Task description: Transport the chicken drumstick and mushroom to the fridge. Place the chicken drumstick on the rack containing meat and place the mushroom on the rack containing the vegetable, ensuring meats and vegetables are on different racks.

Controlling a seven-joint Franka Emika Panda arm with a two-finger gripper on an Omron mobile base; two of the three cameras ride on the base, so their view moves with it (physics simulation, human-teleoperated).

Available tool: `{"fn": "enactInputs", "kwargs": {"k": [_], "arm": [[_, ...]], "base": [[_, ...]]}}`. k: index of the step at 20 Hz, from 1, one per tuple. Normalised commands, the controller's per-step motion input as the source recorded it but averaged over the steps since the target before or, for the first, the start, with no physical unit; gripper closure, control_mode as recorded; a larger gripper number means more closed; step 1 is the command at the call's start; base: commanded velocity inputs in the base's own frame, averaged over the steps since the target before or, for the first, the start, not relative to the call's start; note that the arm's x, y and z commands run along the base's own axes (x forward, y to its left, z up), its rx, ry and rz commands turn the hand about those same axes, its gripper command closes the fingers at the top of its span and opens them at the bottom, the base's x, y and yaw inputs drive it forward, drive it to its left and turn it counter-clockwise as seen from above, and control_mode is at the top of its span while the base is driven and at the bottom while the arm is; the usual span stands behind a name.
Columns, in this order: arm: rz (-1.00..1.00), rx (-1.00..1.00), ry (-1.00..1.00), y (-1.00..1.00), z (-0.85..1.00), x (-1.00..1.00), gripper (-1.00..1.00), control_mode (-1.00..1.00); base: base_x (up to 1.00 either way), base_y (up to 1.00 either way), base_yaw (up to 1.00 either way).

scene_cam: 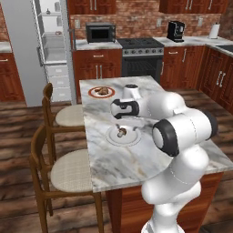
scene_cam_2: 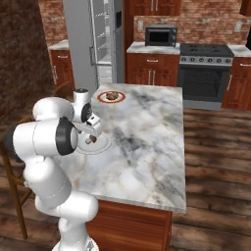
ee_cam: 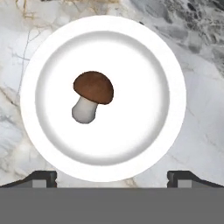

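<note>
A home kitchen: a marble island tabletop point(scene_cam: 136, 159) with 2 wooden stools point(scene_cam: 63, 173), red-brown cabinets point(scene_cam: 98, 63), a brick back wall point(scene_cam: 136, 20), a stove point(scene_cam: 142, 57) at 12 o'clock, microwave point(scene_cam: 100, 32), coffee machine point(scene_cam: 175, 31), and an open fridge point(scene_cam: 51, 41) at 11 o'clock.

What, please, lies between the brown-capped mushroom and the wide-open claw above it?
Nothing: in the hand view, bare white plate separates the brown-capped mushroom from the open claw.

Arm point(scene_cam: 182, 132): glossy white rounded segments, bulbous at the joints. Joints capped with dark grey to black rings and discs. Fat white column at the base end. Gripper point(ee_cam: 112, 177): two small dark finger tips with paler grey pads, set wide apart.
</note>
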Motion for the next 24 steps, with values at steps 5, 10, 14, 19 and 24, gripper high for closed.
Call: {"fn": "enactInputs", "kwargs": {"k": [5,10,14,19,24], "arm": [[0.00,0.00,0.01,0.13,-0.24,0.29,-1.00,-1.00],[0.00,0.00,0.01,0.04,-0.17,0.11,-1.00,-1.00],[0.00,0.00,0.01,0.00,-0.26,0.14,-1.00,-1.00],[0.00,0.00,0.00,0.00,-0.18,0.02,-1.00,-1.00],[0.00,0.00,0.00,0.00,-0.13,0.16,-1.00,-1.00]], "base": [[0.00,0.00,0.00],[0.00,0.00,0.00],[0.00,0.00,0.00],[0.00,0.00,0.00],[0.00,0.00,0.00]]}}
